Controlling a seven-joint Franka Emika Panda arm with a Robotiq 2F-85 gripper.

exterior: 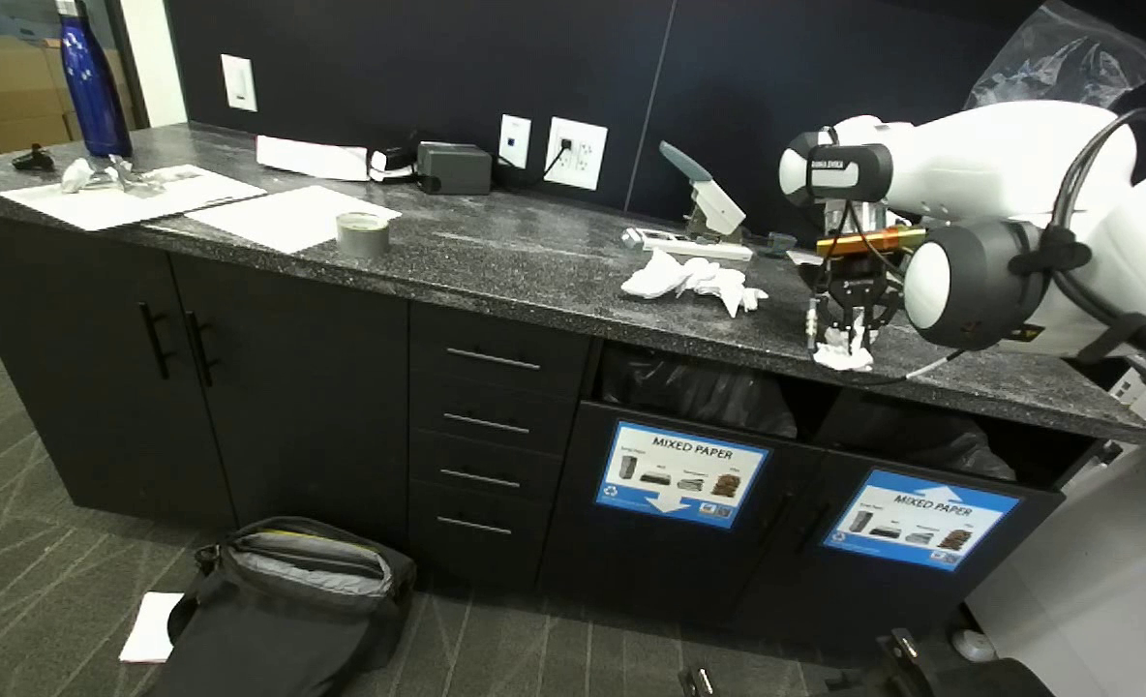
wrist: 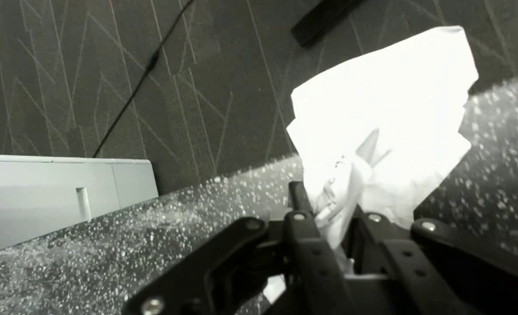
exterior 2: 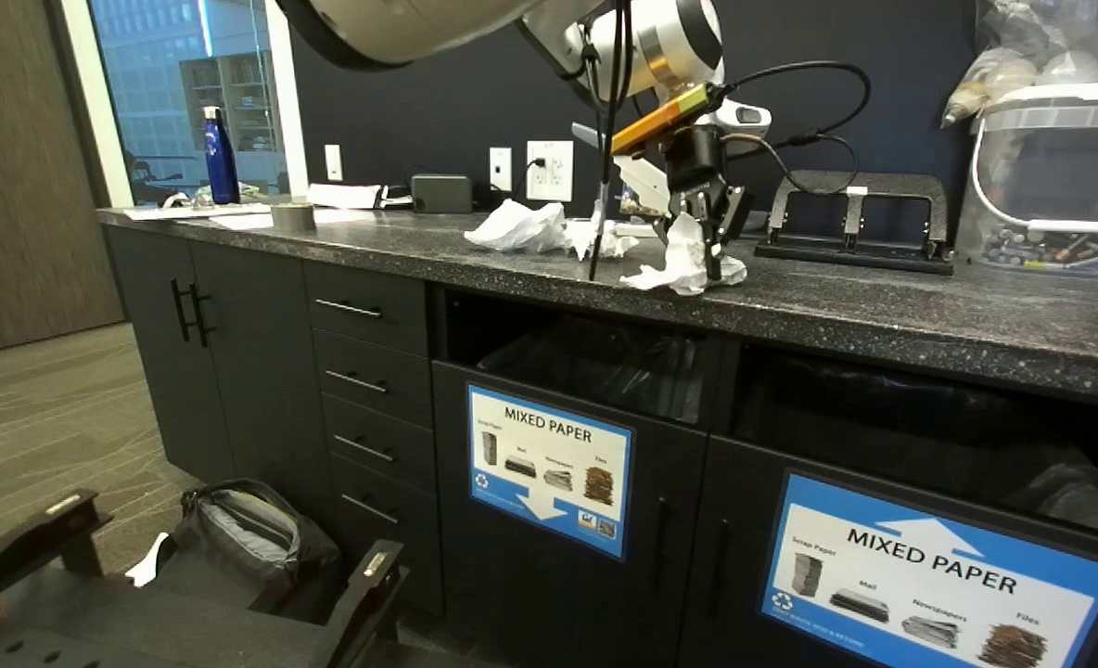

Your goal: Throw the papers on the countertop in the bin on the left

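Observation:
My gripper [exterior: 846,336] points down over the front part of the dark speckled countertop [exterior: 534,259]. Its fingers are closed around a crumpled white paper [exterior 2: 682,262]. In the wrist view that paper [wrist: 386,96] spreads out past the fingertips, with the counter's front edge and floor behind it. I cannot tell whether its lower end touches the counter. More crumpled papers [exterior: 694,281] lie on the countertop beside the gripper, seen in both exterior views. Below the counter's edge is the left bin [exterior: 699,389], a dark lined opening above a blue-bordered label; its inside is mostly hidden.
A similar bin opening [exterior 2: 920,427] is to the right. Behind the papers stands a raised stapler [exterior: 713,218]. A hole punch [exterior 2: 855,223] and a clear bucket [exterior 2: 1054,186] are on the counter. Farther along are a tape roll [exterior: 362,235], flat sheets [exterior: 287,215] and a blue bottle [exterior: 94,87].

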